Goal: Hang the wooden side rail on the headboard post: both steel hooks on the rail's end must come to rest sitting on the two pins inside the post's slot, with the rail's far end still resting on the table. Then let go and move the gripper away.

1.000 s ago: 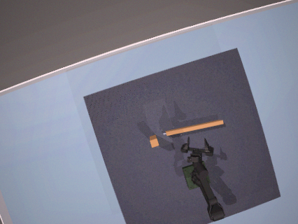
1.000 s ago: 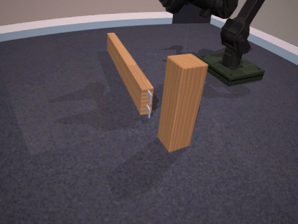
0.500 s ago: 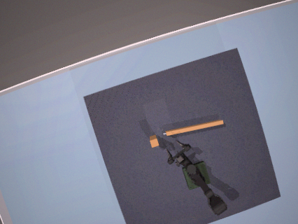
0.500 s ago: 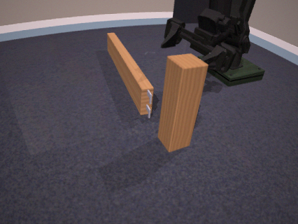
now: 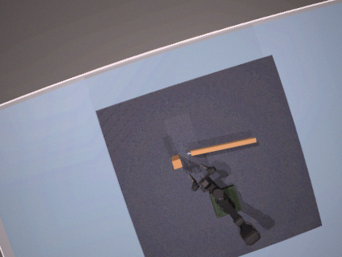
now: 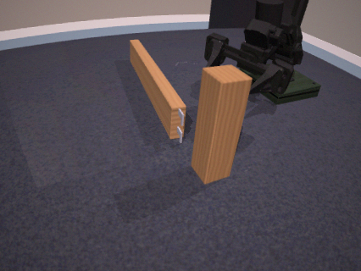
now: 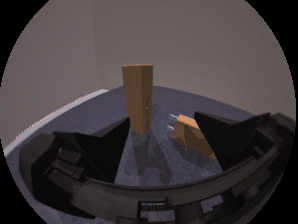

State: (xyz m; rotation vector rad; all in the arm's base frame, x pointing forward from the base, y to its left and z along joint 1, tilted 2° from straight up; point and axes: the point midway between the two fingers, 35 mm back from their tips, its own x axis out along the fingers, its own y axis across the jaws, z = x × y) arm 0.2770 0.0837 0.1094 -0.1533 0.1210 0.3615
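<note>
The wooden headboard post (image 5: 176, 162) (image 6: 220, 123) (image 7: 139, 95) stands upright on the dark mat (image 5: 160, 217) (image 6: 85, 190). Its slot and pins show in the wrist view. The wooden side rail (image 5: 225, 146) (image 6: 153, 82) (image 7: 190, 133) lies on its long edge on the mat, apart from the post. Its end with the two steel hooks (image 6: 180, 123) (image 7: 174, 121) points toward the post with a small gap between. My gripper (image 5: 198, 176) (image 6: 243, 68) (image 7: 162, 117) is open and empty, low behind the post, facing it, with the rail's hook end to its right in the wrist view.
The arm's green base plate (image 5: 222, 209) (image 6: 302, 90) sits on the mat close behind the gripper. The mat lies on a light blue table (image 5: 52, 161) with a pale rim (image 5: 120, 62) (image 6: 63, 27).
</note>
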